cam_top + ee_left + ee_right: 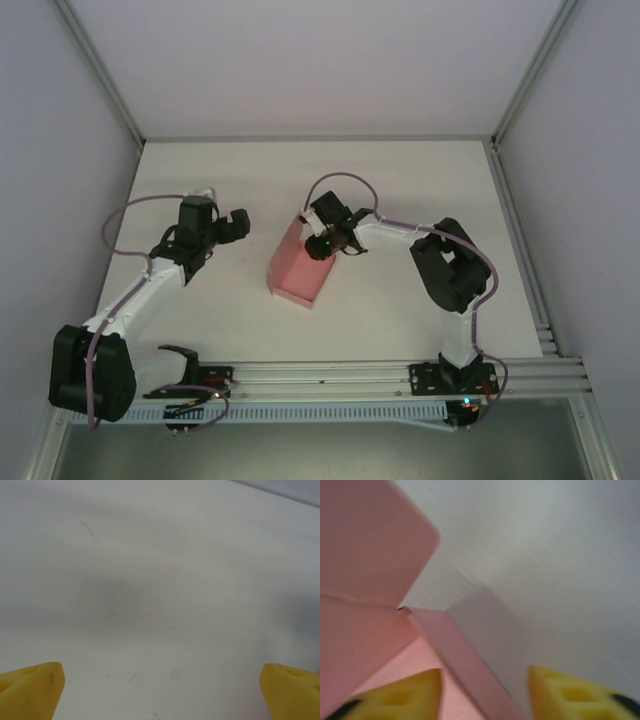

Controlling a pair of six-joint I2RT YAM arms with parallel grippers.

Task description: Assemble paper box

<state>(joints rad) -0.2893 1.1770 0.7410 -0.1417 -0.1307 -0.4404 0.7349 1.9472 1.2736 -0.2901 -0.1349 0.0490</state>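
White table (400, 190) — one pink paper box (296, 265) on it, near the middle.

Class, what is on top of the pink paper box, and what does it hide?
The right claw hangs over the far corner of the box, its fingers astride one wall. From above, that corner is covered.

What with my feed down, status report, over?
Left gripper open over table. Right gripper closing, straddling paper box wall. Box partly folded, flap up. Nothing blocking.
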